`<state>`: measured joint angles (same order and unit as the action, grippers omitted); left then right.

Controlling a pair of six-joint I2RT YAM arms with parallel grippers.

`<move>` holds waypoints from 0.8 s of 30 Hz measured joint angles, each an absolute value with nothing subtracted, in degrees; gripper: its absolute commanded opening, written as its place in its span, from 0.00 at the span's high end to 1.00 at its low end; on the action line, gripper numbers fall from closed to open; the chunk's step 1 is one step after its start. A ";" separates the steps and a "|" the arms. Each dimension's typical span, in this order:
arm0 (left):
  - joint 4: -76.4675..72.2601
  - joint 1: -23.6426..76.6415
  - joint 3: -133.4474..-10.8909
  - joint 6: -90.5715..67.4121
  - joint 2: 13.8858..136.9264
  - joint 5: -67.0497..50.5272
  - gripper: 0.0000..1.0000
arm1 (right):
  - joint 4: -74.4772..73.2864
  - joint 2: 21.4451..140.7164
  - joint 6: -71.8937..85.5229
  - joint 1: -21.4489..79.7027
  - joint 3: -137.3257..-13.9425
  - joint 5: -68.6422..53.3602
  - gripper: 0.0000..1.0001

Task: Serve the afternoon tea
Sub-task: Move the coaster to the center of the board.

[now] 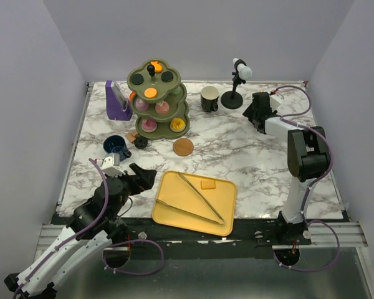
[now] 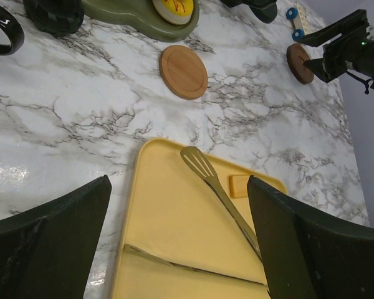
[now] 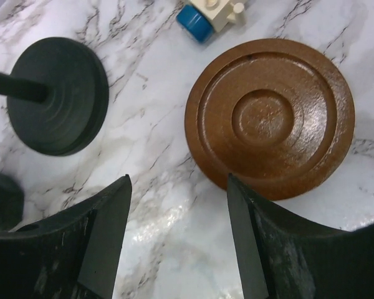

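The olive-green three-tier stand carries several small treats at the back left. A dark-blue mug sits to its front left and a black cream-lined mug to its right. One brown coaster lies mid-table, also in the left wrist view. Another coaster lies just ahead of my right gripper, which is open over bare marble, its right finger at the coaster's rim. My left gripper hangs wide open just left of the yellow tray, which holds a biscuit.
Metal tongs lie across the tray. A purple wedge holder stands at the back left. The black stand with a white ball top is left of the right gripper. A small blue-and-white toy lies beyond the coaster.
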<state>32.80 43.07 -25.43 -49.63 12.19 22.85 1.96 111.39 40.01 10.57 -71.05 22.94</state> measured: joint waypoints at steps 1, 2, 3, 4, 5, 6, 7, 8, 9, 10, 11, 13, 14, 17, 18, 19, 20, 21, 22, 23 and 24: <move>32.93 43.07 -25.15 -49.74 12.03 22.85 0.02 | 1.89 112.36 40.01 10.00 -71.81 22.65 0.29; 33.01 43.07 -24.99 -49.82 12.01 22.87 0.01 | 1.85 113.12 39.99 9.47 -72.36 22.35 0.28; 33.19 43.07 -24.93 -50.00 12.01 22.85 0.02 | 1.74 113.71 39.97 8.91 -72.79 22.02 0.27; 33.34 43.07 -24.93 -50.13 12.01 22.87 0.01 | 1.65 114.17 39.83 8.38 -73.14 21.69 0.27; 33.47 43.07 -24.93 -50.22 12.03 22.90 0.01 | 1.58 114.52 39.59 7.99 -73.45 21.47 0.26; 33.58 43.07 -24.93 -50.37 12.03 22.90 0.02 | 1.37 114.80 39.35 7.70 -73.84 21.34 0.25; 33.61 43.07 -24.93 -50.41 12.05 22.90 0.01 | 1.30 115.11 39.00 7.42 -74.26 21.26 0.24; 33.61 43.07 -24.93 -50.48 12.10 22.90 0.01 | 1.10 115.35 38.85 7.16 -74.81 21.17 0.22; 33.58 43.07 -24.93 -50.59 12.16 22.90 0.02 | 1.04 115.59 38.65 6.85 -75.40 21.04 0.21; 33.58 43.07 -24.93 -50.61 12.25 22.92 0.01 | 0.93 115.92 38.48 6.50 -76.03 20.80 0.21; 33.58 43.07 -24.93 -50.70 12.49 22.92 0.01 | 0.75 116.31 38.33 6.17 -76.79 20.51 0.21; 33.54 43.07 -24.93 -50.87 13.04 22.92 0.01 | 0.40 117.38 38.02 5.67 -78.22 19.86 0.21; 33.54 43.07 -24.93 -50.96 13.30 22.92 0.01 | 0.23 118.06 37.91 5.50 -78.87 19.46 0.21; 33.50 43.07 -24.86 -51.51 14.15 22.92 0.02 | -0.10 120.20 38.02 5.23 -79.92 17.45 0.21; 33.50 43.07 -24.82 -51.66 14.24 22.92 0.02 | 0.25 120.62 38.15 5.23 -79.94 16.99 0.21; 33.50 43.07 -24.80 -51.75 14.33 22.92 0.02 | 0.12 120.62 38.48 5.23 -80.18 16.14 0.22; 33.43 43.07 -24.75 -51.86 14.39 22.92 0.02 | 0.21 120.62 38.70 5.23 -80.18 15.29 0.22; 33.39 43.07 -24.71 -51.92 14.44 22.94 0.01 | 0.27 120.62 39.00 5.23 -80.18 14.74 0.22; 33.30 43.07 -24.67 -51.96 14.50 22.96 0.02 | 0.32 120.62 39.29 5.21 -80.18 14.04 0.22; 33.23 43.07 -24.67 -51.96 14.57 22.96 0.02 | 0.40 120.62 39.57 5.17 -80.16 13.34 0.23; 33.01 43.07 -24.62 -51.96 14.70 22.96 0.01 | 0.49 120.62 39.90 5.13 -80.12 12.64 0.23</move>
<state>33.01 43.07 -24.62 -51.96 14.70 22.96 0.49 120.62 39.90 5.13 -80.12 12.64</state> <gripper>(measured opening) 0.985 0.781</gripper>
